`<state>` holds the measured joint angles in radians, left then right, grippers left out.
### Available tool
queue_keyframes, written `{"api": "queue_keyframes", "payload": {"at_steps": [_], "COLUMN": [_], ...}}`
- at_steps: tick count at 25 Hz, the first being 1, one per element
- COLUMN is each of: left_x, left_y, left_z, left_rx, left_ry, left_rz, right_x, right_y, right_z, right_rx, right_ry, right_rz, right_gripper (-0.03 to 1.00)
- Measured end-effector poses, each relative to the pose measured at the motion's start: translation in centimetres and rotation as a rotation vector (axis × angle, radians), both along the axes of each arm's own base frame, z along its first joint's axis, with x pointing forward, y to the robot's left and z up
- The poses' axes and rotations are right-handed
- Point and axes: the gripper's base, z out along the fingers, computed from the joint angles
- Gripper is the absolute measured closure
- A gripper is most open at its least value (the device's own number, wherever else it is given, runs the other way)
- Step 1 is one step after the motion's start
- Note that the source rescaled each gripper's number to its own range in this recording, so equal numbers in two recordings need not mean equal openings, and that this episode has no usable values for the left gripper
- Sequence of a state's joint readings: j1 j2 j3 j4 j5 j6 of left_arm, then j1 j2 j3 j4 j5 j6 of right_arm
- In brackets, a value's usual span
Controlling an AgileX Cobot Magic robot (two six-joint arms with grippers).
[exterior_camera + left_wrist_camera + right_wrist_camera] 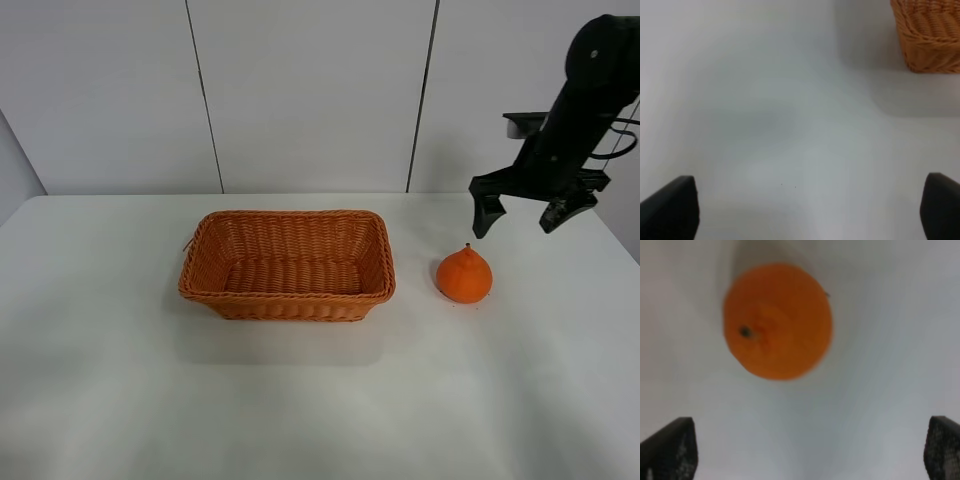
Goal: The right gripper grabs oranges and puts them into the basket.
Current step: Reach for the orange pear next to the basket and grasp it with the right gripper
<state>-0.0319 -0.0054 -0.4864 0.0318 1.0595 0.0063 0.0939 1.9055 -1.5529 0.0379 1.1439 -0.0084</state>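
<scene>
Orange point(463, 275) lies on the tabletop point(300, 400), below and just ahead of the right tool point(516, 226). That tool's fingers are spread wide, gripping nothing, and it hangs above the far right corner. Stem up, the orange rests near the right edge, just beside the wicker basket point(290, 305), apart from it. The basket sits mid-tabletop, nearer the far edge. The left tool point(805, 212) is spread too, low over the tabletop near a basket corner.

A robotics lab bench: white table point(300, 410), plain white panelled wall point(300, 90) and a black robot arm point(578, 100).
</scene>
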Motion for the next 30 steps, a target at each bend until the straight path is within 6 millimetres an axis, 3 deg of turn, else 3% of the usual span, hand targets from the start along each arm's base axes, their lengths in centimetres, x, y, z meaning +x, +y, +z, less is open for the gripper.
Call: {"api": "queue_keyframes", "payload": {"at_steps": [4, 18, 26, 28, 30], "left_x": [0.0, 0.0, 0.0, 0.0, 0.0], "left_y": [0.0, 0.0, 0.0, 0.0, 0.0], "left_z": [0.0, 0.0, 0.0, 0.0, 0.0], "left_rx": [0.000, 0.000, 0.000, 0.000, 0.000], "left_ry": [0.000, 0.000, 0.000, 0.000, 0.000], "left_rz": [0.000, 0.000, 0.000, 0.000, 0.000], "right_x": [1.5, 4.1, 4.6, 4.6, 4.6], "right_y": [1.9, 2.2, 2.2, 2.2, 2.2], "right_z": [-1.4, -10.6, -12.7, -12.8, -12.8], "right_rx": [-0.001, -0.023, -0.029, -0.028, -0.027], "right_ry": [0.014, 0.101, 0.103, 0.099, 0.099], "right_rz": [0.042, 0.035, 0.037, 0.036, 0.036], "right_gripper": [-0.03, -0.03, -0.03, 0.02, 0.17]}}
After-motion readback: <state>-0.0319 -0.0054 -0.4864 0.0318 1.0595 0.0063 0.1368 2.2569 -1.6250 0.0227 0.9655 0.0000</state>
